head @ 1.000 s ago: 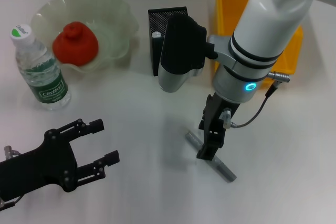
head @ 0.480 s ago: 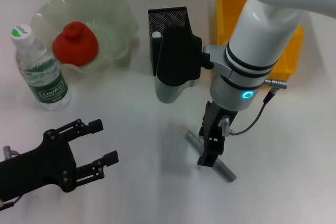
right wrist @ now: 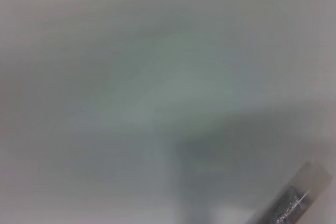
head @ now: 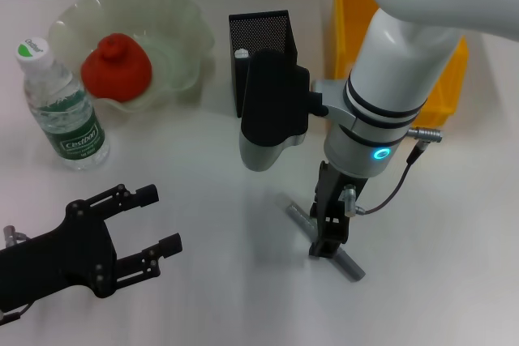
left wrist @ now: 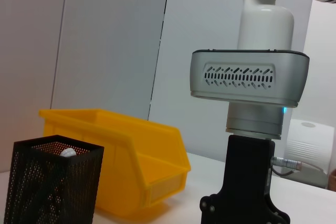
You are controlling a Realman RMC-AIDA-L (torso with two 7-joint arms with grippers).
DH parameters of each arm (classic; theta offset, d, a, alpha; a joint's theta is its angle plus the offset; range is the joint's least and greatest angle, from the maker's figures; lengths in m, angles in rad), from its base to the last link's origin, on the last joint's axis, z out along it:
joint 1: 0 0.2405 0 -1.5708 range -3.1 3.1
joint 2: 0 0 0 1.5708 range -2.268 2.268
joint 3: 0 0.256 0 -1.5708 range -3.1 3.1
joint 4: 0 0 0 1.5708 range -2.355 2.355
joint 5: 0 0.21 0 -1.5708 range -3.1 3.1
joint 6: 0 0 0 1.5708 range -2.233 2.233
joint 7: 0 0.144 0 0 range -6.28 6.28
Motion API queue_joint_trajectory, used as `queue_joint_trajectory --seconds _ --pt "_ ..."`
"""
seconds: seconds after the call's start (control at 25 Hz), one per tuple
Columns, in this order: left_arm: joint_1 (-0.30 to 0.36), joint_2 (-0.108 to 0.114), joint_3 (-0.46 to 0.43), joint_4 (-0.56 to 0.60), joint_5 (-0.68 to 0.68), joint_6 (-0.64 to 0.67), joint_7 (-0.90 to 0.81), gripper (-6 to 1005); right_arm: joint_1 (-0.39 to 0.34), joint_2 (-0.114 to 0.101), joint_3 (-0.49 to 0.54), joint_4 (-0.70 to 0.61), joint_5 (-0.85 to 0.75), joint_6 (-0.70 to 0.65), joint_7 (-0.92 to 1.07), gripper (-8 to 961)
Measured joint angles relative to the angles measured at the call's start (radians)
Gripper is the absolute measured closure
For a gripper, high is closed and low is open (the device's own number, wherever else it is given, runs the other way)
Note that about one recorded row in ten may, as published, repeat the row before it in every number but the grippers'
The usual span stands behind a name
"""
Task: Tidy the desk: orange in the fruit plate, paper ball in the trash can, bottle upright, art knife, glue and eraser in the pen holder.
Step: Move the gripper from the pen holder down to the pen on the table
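**Closing in on the grey stick**

Lying flat on the white counter (head: 203,200), near the front and right of centre, is a slim grey stick (head: 345,263), most likely the art knife or the glue; which one cannot be told. The right hand (head: 328,247) stands point-down right on its middle. Over the last second that hand has stayed low at the stick, barely moving. Whether its fingers are pinching the stick yet cannot be told.

Behind stands the pen holder (head: 261,34), black mesh, with something white already inside. Beside it, further right, sits the yellow trash can (head: 357,14). At the far left the orange (head: 116,66) rests in the fruit plate (head: 182,18), and the bottle (head: 61,107) stands upright just beside the plate.

The left hand (head: 154,220) hovers spread wide at the near left, idle.

Judgement: the hand's place at the stick marks the grasp stage; lift and carry to the pen holder remain.
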Motion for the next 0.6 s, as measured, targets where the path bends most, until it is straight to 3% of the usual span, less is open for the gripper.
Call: queue_joint_trajectory --seconds 0.48,0.6 --pt "0.001 0.001 -0.004 0.000 0.000 0.000 0.000 241 0.002 0.000 -0.002 0.001 0.001 0.000 0.008 448" --pt "0.001 0.000 -0.004 0.000 0.000 0.000 0.000 241 0.002 0.000 -0.002 0.001 0.001 0.000 0.011 673"
